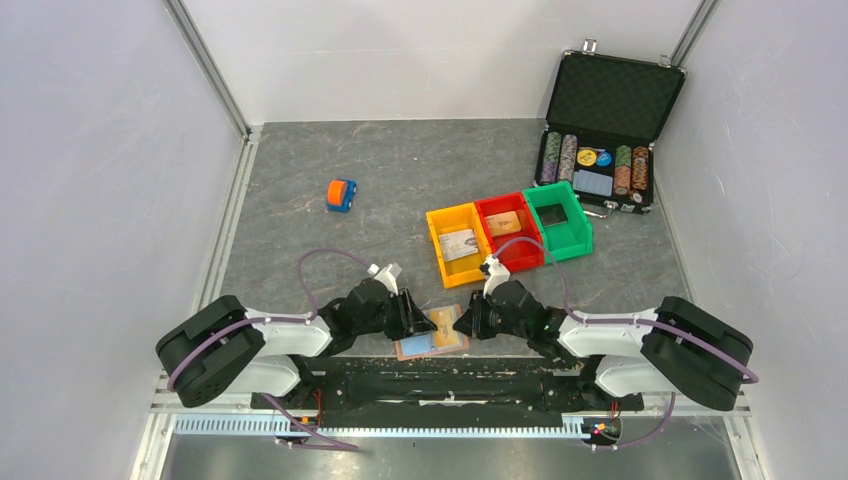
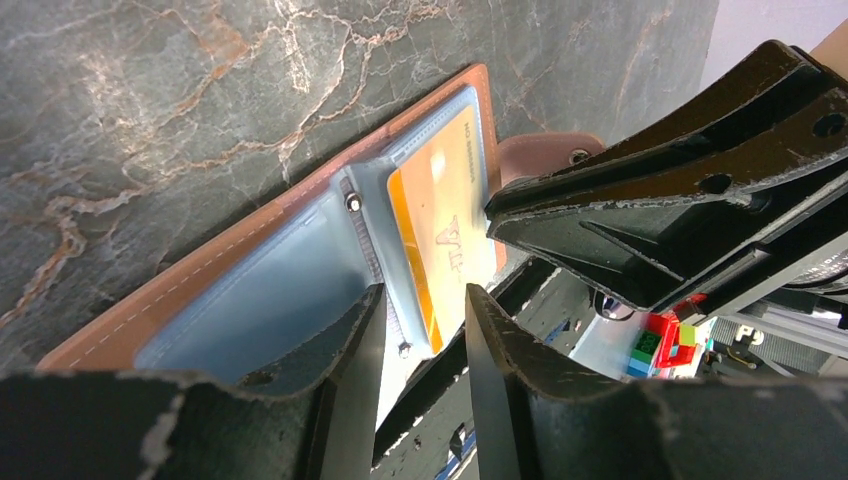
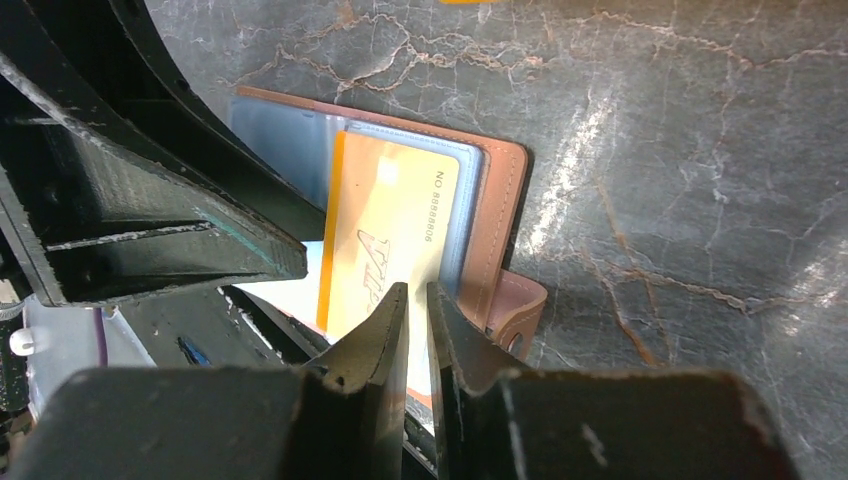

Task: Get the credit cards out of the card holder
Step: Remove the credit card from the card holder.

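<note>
The card holder (image 1: 420, 347) lies open at the table's near edge, between my two grippers, partly overhanging the edge. Its reddish-brown cover (image 2: 150, 300) and blue-grey plastic pockets show in the left wrist view. A yellow-orange credit card (image 3: 390, 230) sits in the right-hand pocket, its near end sticking out. My right gripper (image 3: 418, 290) is nearly shut, its fingertips over the card's face. My left gripper (image 2: 425, 295) is open, its fingers astride the pockets' middle spine, one finger (image 2: 350, 340) over the left pocket. The holder's snap tab (image 3: 520, 310) sticks out beside the right gripper.
A yellow bin (image 1: 446, 218), a red bin (image 1: 497, 203) and a green bin (image 1: 575, 236) stand in a row behind the holder; the yellow and red ones each hold a card. An open black chip case (image 1: 610, 130) is at the back right. A small orange-blue toy (image 1: 341, 195) lies at the left.
</note>
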